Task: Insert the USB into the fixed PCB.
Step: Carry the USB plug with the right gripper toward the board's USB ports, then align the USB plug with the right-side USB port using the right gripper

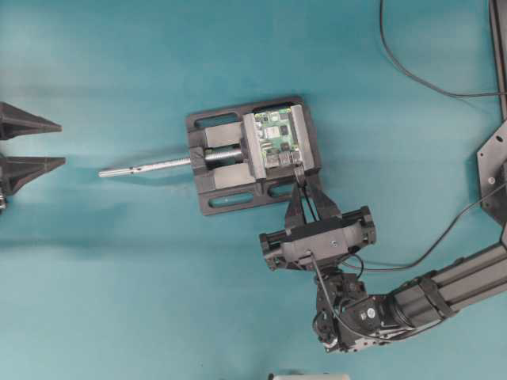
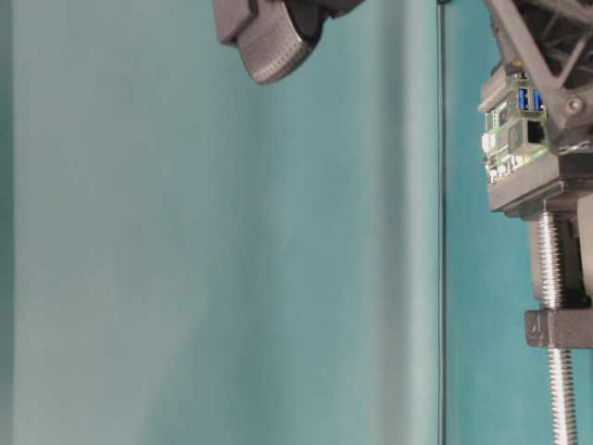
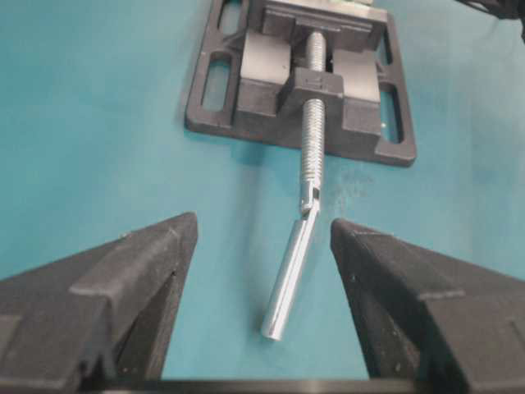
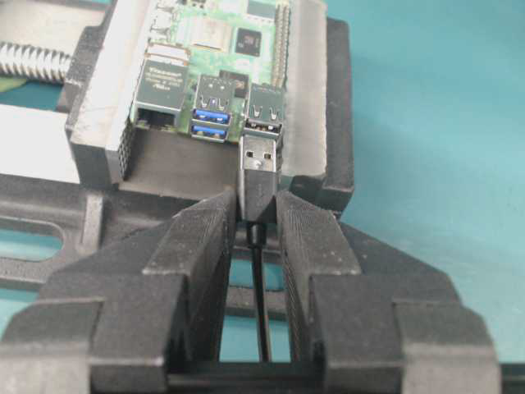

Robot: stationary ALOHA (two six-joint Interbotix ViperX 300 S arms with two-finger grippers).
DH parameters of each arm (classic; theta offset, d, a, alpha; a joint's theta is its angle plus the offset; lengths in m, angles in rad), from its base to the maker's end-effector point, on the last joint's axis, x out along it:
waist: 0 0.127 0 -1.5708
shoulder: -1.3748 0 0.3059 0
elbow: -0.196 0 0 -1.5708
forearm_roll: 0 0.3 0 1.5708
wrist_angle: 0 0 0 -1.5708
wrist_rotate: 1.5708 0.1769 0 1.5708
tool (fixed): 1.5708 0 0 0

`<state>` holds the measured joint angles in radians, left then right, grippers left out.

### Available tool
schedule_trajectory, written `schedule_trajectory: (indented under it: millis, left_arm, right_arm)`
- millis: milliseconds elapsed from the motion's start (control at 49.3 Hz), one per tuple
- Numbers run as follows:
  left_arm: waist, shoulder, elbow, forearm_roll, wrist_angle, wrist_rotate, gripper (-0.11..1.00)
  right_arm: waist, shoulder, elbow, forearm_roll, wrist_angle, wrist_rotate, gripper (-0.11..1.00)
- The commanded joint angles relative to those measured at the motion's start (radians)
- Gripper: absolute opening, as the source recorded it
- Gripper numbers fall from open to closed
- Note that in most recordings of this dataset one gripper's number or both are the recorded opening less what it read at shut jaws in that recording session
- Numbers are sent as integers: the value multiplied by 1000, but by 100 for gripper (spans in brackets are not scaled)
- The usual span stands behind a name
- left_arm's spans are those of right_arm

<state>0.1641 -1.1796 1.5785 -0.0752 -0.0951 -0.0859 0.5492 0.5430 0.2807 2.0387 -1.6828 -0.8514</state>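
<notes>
The green fixed PCB sits clamped in the black vise; the table-level view shows the fixed PCB edge-on. My right gripper reaches in from the lower right and is shut on the USB, its fingers pinching the dark plug body. The silvery tip meets the mouth of the right-hand port on the fixed PCB, lined up with it; I cannot tell how deep it sits. The thin black cable trails back between the fingers. My left gripper stands open at the far left, holding nothing.
The vise's silver screw rod sticks out leftward toward the left gripper, its handle lying between the open fingers' line of sight. A thicker black cable curves across the upper right. The blue ports are left of the USB.
</notes>
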Motion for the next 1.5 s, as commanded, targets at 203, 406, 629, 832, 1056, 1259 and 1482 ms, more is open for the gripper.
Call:
schedule_trajectory:
  millis: [203,406,629,832,1056,1259,1482]
  left_arm:
    - [2,12,-11,3,-8,-9,78]
    - [2,12,-11,3,-9,-9,78]
    - [2,14,-12,3,-9,-9,78]
    - [2,12,-11,3,-9,-9,78]
    - [2,14,-12,3,-9,-9,78]
    - [2,12,-11,3,-9,-9,78]
    - [3,14,-12,3,-9,-9,78]
  right_arm:
    - [-11,-18,-11,-8,-9,-2,21]
    - [-18,-18,-9,-8,-8,0,21]
    - [-21,-18,-9,-9,-3,-2,21]
    - [-25,-18,-9,-9,2,-5,21]
    - [-28,-18,-12,-9,5,-20,21]
    - [-29,-18,-12,-9,6,-49,21]
    - [-31,-18,-12,-8,17,-64,21]
